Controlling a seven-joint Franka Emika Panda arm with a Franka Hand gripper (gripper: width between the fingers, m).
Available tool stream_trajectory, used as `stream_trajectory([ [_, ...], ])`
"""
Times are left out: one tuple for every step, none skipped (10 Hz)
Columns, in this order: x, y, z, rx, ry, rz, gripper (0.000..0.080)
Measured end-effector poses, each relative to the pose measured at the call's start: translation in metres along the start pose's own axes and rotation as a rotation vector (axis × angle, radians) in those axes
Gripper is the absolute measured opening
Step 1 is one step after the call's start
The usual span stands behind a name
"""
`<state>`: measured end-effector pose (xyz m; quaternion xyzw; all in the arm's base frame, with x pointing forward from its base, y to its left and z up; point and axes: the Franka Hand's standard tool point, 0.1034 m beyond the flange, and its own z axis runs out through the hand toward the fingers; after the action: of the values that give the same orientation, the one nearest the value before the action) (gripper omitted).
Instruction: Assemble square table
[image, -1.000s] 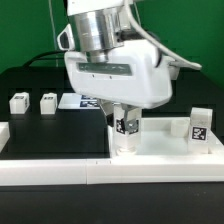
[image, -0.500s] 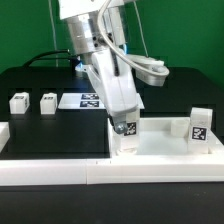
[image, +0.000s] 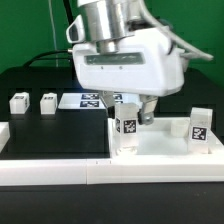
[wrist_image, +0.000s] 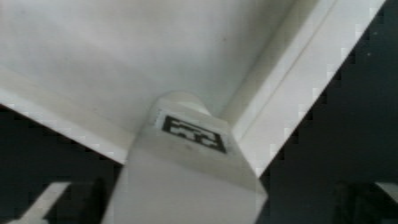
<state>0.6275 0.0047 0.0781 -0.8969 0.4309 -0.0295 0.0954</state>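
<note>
The square table top (image: 160, 143) is a white tray lying at the exterior view's right; its inner face and rim (wrist_image: 107, 60) fill the wrist view. One white tagged leg (image: 127, 129) stands upright in its near left corner. My gripper (image: 129, 116) comes down over it from above and is open around it. In the wrist view the leg (wrist_image: 187, 165) runs between the jaws of my gripper (wrist_image: 196, 208), with a dark finger (wrist_image: 39, 205) at its side. A second leg (image: 199, 124) stands at the top's right end. Two more legs (image: 18, 101) (image: 47, 101) lie loose at the left.
The marker board (image: 85, 99) lies flat behind the table top. A long white border rail (image: 110, 172) runs along the front edge, with a short piece (image: 4, 134) at the left. Black table surface (image: 55, 130) lies between them.
The wrist turned about the upright leg, swinging one way half a second ago and back to a square-on pose now. The leg stays upright in the same corner.
</note>
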Motion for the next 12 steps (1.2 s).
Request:
stream_trajectory([
  [0.0003, 0.0007, 0.0005, -0.001, 0.0, -0.041, 0.0644],
  [-0.0005, 0.0001, 0.0006, -0.003, 0.0, -0.138, 0.0649],
  [-0.0029, -0.0016, 0.0014, -0.021, 0.022, -0.307, 0.0649],
  [-0.0026, -0.0009, 0.0012, -0.024, 0.026, -0.432, 0.0649],
  [0.0023, 0.0027, 0.0001, -0.027, 0.026, -0.618, 0.0649],
  [0.0048, 0.0051, -0.0002, -0.03, 0.024, -0.737, 0.0649],
  [0.0058, 0.0081, 0.0017, -0.03, 0.039, -0.787, 0.0649],
  [0.0056, 0.008, 0.0019, -0.03, 0.039, -0.773, 0.0649],
  [0.0056, 0.0082, 0.0021, -0.03, 0.039, -0.761, 0.0618],
  [0.0054, 0.0083, 0.0026, -0.028, 0.038, -0.726, 0.0483],
  [0.005, 0.0082, 0.0028, -0.027, 0.038, -0.665, 0.0483],
  [0.0047, 0.0079, 0.0029, -0.025, 0.039, -0.6, 0.0346],
])
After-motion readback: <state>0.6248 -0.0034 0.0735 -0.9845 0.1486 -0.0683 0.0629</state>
